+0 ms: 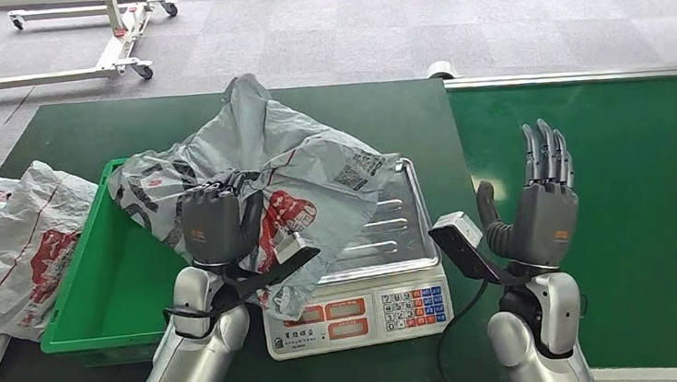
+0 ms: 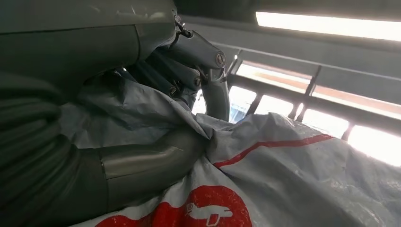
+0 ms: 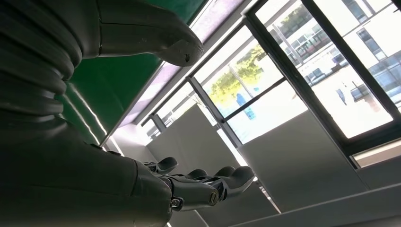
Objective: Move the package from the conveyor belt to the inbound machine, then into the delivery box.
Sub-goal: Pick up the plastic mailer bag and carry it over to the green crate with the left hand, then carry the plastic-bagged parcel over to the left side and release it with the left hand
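A crumpled grey plastic package (image 1: 287,172) with red print lies over the steel pan of the weighing scale (image 1: 392,232), its left part hanging above the green box (image 1: 111,275). My left hand (image 1: 215,222) grips the package's near left side; in the left wrist view the fingers (image 2: 198,61) and thumb (image 2: 151,158) close around the grey film (image 2: 293,175). My right hand (image 1: 544,201) is raised over the green conveyor belt (image 1: 612,186), fingers straight and apart, holding nothing, as the right wrist view (image 3: 198,184) also shows.
The scale's keypad and display (image 1: 364,311) face me at the table's near edge. Other grey and white packages (image 1: 16,242) lie to the left of the green box. A white wheeled frame (image 1: 109,45) stands on the floor beyond the table.
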Controlling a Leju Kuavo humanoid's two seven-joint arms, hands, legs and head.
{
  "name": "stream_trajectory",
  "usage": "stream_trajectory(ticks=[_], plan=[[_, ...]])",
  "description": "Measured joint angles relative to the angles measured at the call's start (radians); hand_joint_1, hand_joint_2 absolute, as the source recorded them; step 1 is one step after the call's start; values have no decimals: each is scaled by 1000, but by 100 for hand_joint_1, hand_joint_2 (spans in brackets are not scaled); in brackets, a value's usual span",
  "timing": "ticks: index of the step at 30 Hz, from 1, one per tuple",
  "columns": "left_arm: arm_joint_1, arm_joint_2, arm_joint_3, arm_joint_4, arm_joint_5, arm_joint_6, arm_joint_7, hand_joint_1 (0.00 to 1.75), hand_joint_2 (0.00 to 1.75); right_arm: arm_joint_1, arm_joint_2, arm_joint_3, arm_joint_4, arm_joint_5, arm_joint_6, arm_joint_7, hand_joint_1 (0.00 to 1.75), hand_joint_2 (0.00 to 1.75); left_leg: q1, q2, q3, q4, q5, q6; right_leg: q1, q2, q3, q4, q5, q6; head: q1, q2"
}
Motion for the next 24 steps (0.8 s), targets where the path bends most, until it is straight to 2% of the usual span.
stream_trajectory(ticks=[6,9,10,13,16,24], plan=[[-82,28,49,56,-240,30,201,175,175,-5,5,0,9,-13,1,-3,0,175,0,0,0,0,0,0,0,0,0,0,0,0,0,0],[-135,58,50,129,-255,-26,351,175,175,-7,10,0,9,-14,8,-5,0,175,0,0,0,0,0,-1,0,0,0,0,0,0,0,0],[-156,67,50,164,-251,-63,369,175,175,-7,10,0,9,-14,10,-5,0,175,0,0,0,0,1,-1,0,0,0,0,0,0,0,0],[-212,81,70,288,-237,-161,332,175,175,-12,13,0,9,-18,13,-10,0,175,0,-1,0,0,2,-2,1,-1,0,0,1,-1,0,0],[-254,91,112,406,-232,-193,316,175,175,-16,15,0,9,-24,17,-15,0,175,1,-1,0,0,2,-2,1,0,0,0,1,-2,0,0],[-315,119,221,564,-243,-214,413,175,175,-17,17,0,9,-23,32,-2,0,175,1,-1,0,0,3,-2,1,0,0,0,1,-2,0,0]])
